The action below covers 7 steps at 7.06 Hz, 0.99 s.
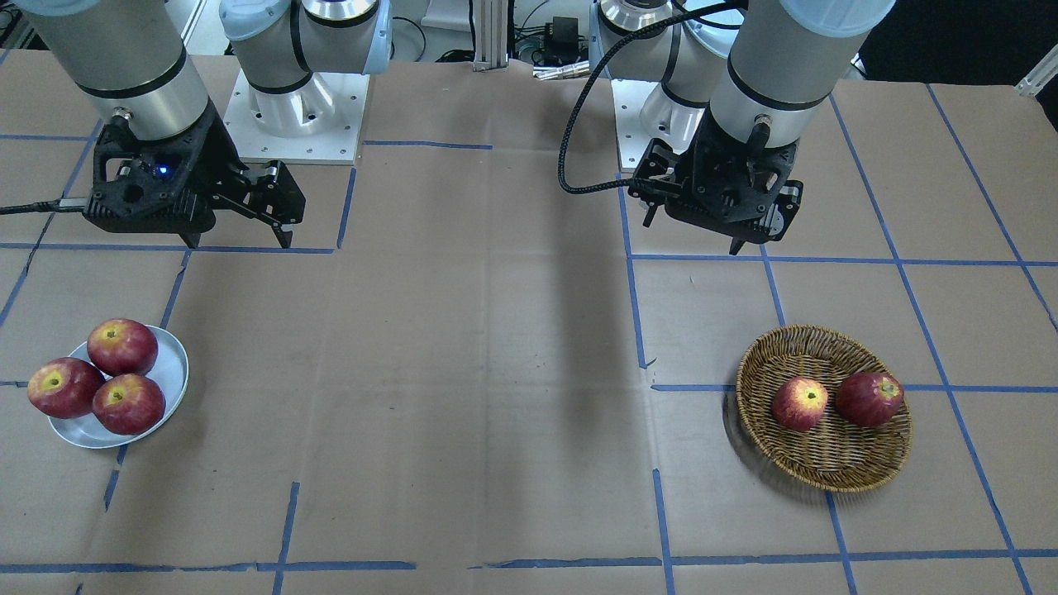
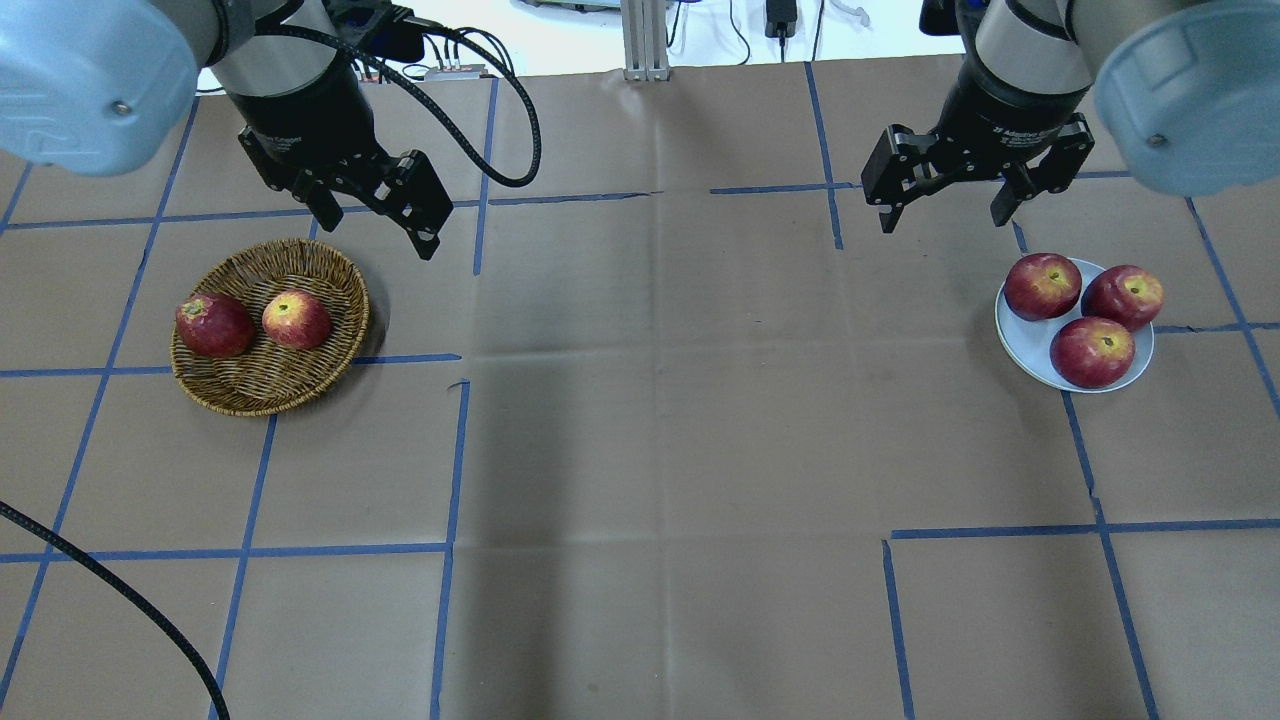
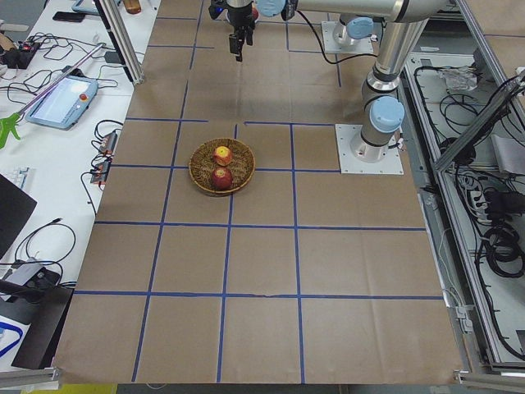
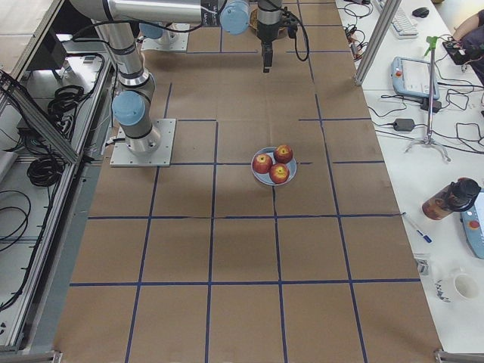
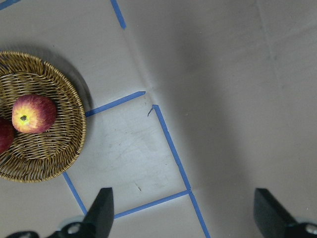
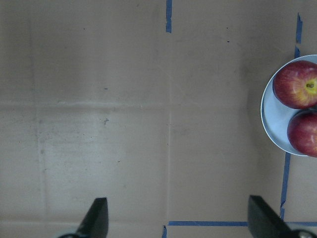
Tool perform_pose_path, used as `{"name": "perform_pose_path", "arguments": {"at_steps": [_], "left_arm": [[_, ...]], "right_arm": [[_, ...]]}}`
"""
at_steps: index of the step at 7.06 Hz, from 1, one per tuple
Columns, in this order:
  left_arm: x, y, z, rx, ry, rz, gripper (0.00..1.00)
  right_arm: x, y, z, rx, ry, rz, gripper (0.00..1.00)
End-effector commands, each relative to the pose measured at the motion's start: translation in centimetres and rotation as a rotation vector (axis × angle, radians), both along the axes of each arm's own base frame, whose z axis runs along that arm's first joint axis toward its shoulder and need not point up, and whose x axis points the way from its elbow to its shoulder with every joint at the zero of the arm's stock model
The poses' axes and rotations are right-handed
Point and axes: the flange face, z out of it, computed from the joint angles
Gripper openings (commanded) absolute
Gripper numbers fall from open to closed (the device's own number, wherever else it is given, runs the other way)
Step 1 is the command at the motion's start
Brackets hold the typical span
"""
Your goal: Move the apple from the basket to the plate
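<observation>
The pale, yellow-streaked apple (image 2: pixel 297 319) lies in the wicker basket (image 2: pixel 262 390) next to a darker red apple (image 2: pixel 214 325), on the robot's left. It also shows in the front view (image 1: pixel 799 404) and the left wrist view (image 5: pixel 33 113). The grey-white plate (image 2: pixel 1022 332) on the robot's right holds three deep-red apples (image 2: pixel 1092 351). My left gripper (image 2: pixel 378 235) is open and empty, hovering above the table beyond the basket's far right rim. My right gripper (image 2: pixel 945 222) is open and empty, above the table to the left of the plate.
The table is covered in brown cardboard with blue tape lines (image 2: pixel 455 450). A black cable (image 2: pixel 120 590) crosses the near left corner. The two arm bases (image 1: pixel 295 116) stand at the robot's edge. A bench with devices runs along the table's far side.
</observation>
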Motion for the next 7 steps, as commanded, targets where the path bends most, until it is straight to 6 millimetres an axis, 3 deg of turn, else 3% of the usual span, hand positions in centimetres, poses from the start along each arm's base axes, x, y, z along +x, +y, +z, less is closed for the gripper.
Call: {"name": "perform_pose_path", "arguments": {"at_steps": [1,3,7], "left_arm": [[-0.1,0.2,0.4,-0.007,0.005,0.002,0.99],[0.1,1.0,1.5,-0.027,0.002,-0.012,0.99],[0.7,0.3,0.9,-0.017,-0.001,0.015,0.99]], "right_arm": [[0.0,0.0,0.0,-0.001,0.000,0.000,1.00],[0.0,0.0,0.0,-0.001,0.000,0.000,1.00],[0.0,0.0,0.0,-0.001,0.000,0.000,1.00]]}}
